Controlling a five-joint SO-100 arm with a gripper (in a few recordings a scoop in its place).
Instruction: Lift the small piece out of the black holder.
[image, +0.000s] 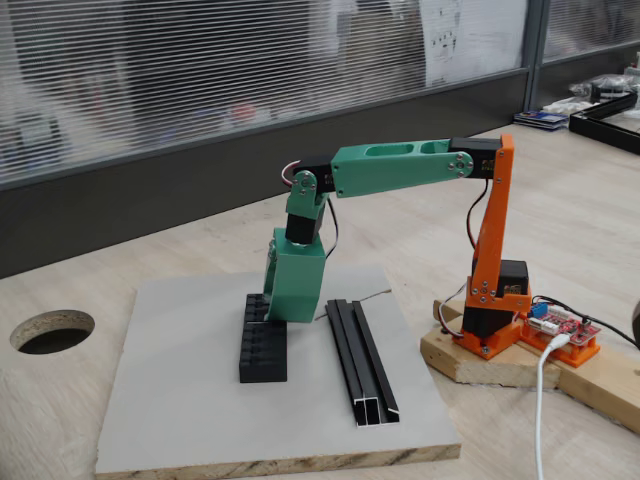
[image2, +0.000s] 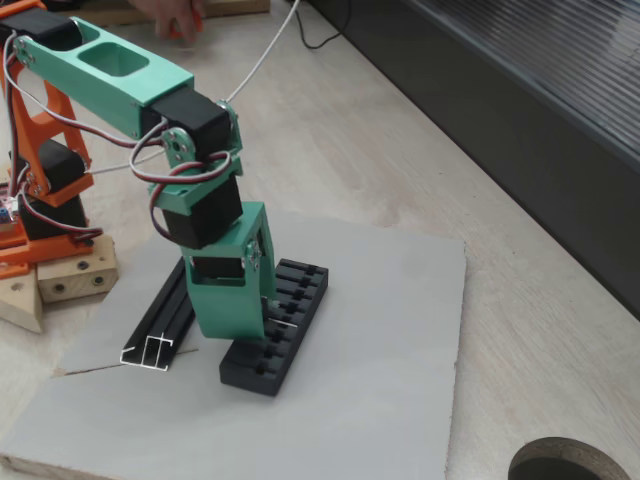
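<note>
1. Arm: a green and orange arm reaches from its orange base (image: 490, 320), which sits on a wooden block (image: 520, 365), down to a grey board (image: 200, 400) on the pale wooden table (image: 420, 220).

2. Gripper: the green gripper (image: 290, 318) points straight down and meets the black holder (image: 263, 345). In the other fixed view the gripper (image2: 262, 325) stands over the middle of the holder (image2: 285, 335), its tips at or just above the slotted top.

3. Gripper state: I cannot tell whether the jaws are parted or closed. The green housing hides the tips in one fixed view, and in the other they are too small to resolve.

4. Small piece: a thin pale sliver (image2: 285, 323) lies across one of the holder's middle slots, at 3 o'clock from the gripper tip and just beside it. This appears to be the small piece, seated in the holder. Contact with the gripper cannot be confirmed.

5. Holder position: the holder rests flat on the board, left of board centre in the view facing the arm's side.

6. Channel rail: a long black channel rail (image: 362, 362) lies on the board at 3 o'clock from the holder, near it and roughly parallel. In the other view the rail (image2: 165, 325) lies at 9 o'clock from the holder.

7. Surroundings: a round hole (image: 52, 330) is cut in the table at 9 o'clock from the board. A red circuit board (image: 565, 330) with a white cable (image: 540, 420) sits beside the base.
</note>
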